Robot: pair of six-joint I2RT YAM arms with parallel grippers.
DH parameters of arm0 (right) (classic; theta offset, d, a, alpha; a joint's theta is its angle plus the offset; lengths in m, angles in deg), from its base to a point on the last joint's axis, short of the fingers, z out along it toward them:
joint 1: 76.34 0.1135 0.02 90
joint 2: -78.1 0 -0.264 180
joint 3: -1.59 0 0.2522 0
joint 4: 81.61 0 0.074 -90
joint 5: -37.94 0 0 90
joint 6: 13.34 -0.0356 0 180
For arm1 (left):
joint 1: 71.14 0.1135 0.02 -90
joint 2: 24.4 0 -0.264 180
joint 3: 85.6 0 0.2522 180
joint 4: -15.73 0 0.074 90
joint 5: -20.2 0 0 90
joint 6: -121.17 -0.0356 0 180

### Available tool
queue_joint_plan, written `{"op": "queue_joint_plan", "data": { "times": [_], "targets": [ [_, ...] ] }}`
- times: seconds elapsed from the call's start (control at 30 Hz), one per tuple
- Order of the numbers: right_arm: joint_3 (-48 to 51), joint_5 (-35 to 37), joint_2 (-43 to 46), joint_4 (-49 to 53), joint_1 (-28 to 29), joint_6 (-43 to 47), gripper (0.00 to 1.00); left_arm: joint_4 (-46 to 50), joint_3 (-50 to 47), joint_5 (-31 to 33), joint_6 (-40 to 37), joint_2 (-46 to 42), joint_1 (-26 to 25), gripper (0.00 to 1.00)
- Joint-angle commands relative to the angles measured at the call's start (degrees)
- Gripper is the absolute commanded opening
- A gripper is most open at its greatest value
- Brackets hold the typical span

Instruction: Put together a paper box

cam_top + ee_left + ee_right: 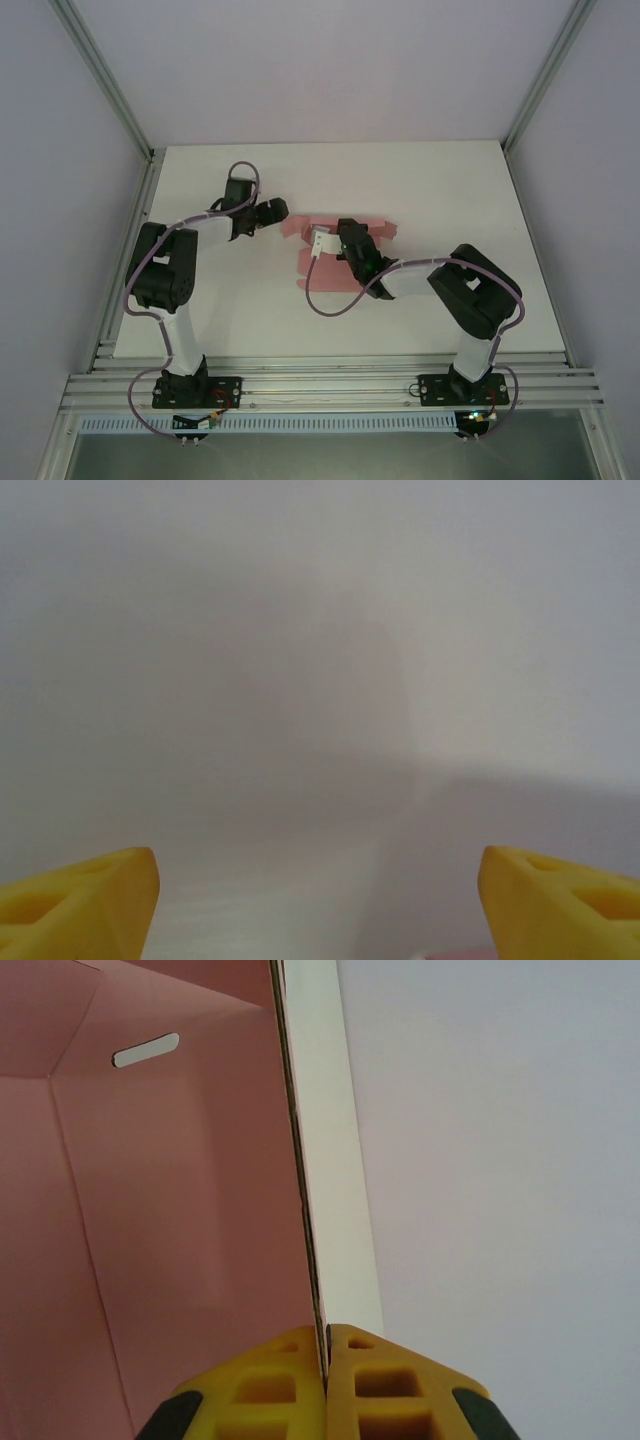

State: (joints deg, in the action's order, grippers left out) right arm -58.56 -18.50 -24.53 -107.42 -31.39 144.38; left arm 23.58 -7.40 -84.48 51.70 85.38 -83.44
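Right jaws tight on paper box [190,1210] edge

Behind the paper box [325,272] and to its right the worktop [450,190] lies bare, free for passing. Just beside the box's far left corner stands the left pincer [272,210], jaws apart; the right pincer [326,1335], clamped on a raised flap, blocks the box's middle, its arm [420,278] crossing the near right

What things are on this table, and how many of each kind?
Robot arms: 2, the left arm and the right arm
Pink paper box: 1, not yet folded up, one edge pinched between the right arm's yellow fingers
Total: 3
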Motion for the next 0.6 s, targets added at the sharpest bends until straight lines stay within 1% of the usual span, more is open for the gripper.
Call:
{"op": "queue_joint_plan", "data": {
  "times": [0.0,0.13,0.2,0.3,0.47,0.53,0.57],
  "targets": [
    [-0.52,-3.22,-1.14,7.88,-0.16,-3.21,0.00,-6.37,-5.86,-10.68,-2.23,-3.22,-0.66,0.78],
    [-1.40,-3.58,-1.26,9.21,-0.37,-3.55,0.00,-12.95,-11.41,-18.21,-1.32,-7.13,-1.36,0.74],
    [-1.68,-3.48,-1.29,9.52,-0.44,-3.74,0.00,-13.14,-12.34,-19.16,-2.22,-8.71,-1.96,0.70],
    [-1.44,-3.63,-0.87,9.57,-0.41,-4.21,0.00,-12.63,-11.66,-19.38,-4.80,-8.17,-3.26,0.69],
    [-1.29,-3.52,-0.31,10.70,-0.46,-5.14,0.00,-8.49,-6.50,-23.86,-9.20,-4.02,-5.82,0.56],
    [-1.16,-3.50,-0.30,10.92,-0.46,-5.56,0.00,-9.03,-6.54,-24.20,-10.37,-3.73,-6.65,0.52],
    [-1.15,-3.45,-0.36,11.08,-0.47,-5.65,0.00,-10.04,-7.22,-24.79,-10.43,-3.84,-6.77,0.52]
  ]
}}
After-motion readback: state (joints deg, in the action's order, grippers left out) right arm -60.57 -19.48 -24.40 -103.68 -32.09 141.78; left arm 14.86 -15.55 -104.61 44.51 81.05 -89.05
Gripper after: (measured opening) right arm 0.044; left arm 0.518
